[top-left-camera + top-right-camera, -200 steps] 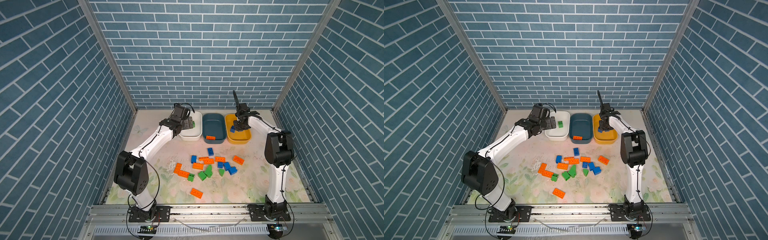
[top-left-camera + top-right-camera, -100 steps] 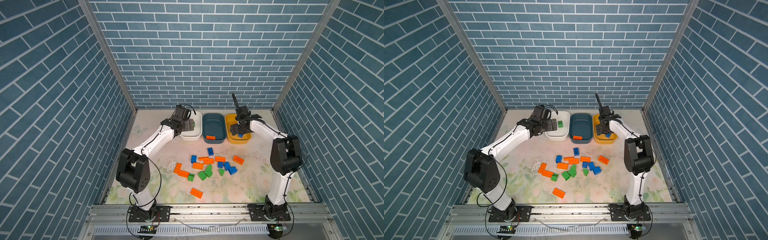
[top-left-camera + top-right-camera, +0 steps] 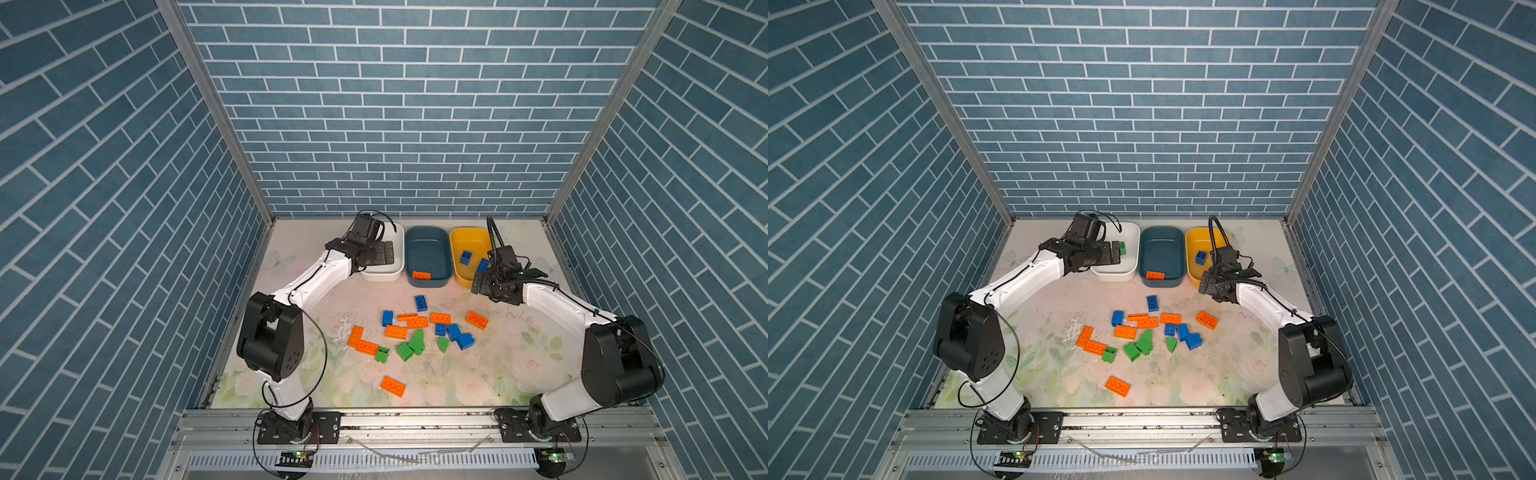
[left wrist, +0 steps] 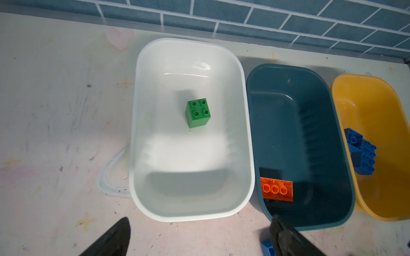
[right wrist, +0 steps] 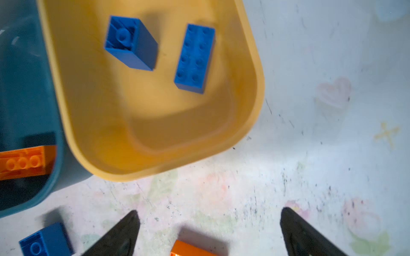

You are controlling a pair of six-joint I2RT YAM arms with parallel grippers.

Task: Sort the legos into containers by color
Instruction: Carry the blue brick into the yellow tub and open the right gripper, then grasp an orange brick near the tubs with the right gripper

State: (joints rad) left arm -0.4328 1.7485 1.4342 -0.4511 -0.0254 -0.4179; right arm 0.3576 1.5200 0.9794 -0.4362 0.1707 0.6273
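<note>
We list: green brick [image 4: 198,113] in white tub [image 4: 235,124]; orange plate [image 4: 276,189] in teal tub [image 4: 321,133]; two blue blocks [image 5: 195,58] in yellow tub [image 5: 244,115]; other legos [image 3: 395,331] loose on tabletop [image 3: 519,353]. Left and right jaws released.

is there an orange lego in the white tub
No, the white tub holds only one green brick; the orange plate lies in the teal tub.

White arm links [image 3: 316,278], black joint housings [image 3: 270,336], black cables [image 3: 491,232], black pointed fingers [image 5: 119,236], screwed black base plates [image 3: 328,428].

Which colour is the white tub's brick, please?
Green; the brick shows best in the left wrist view.
</note>
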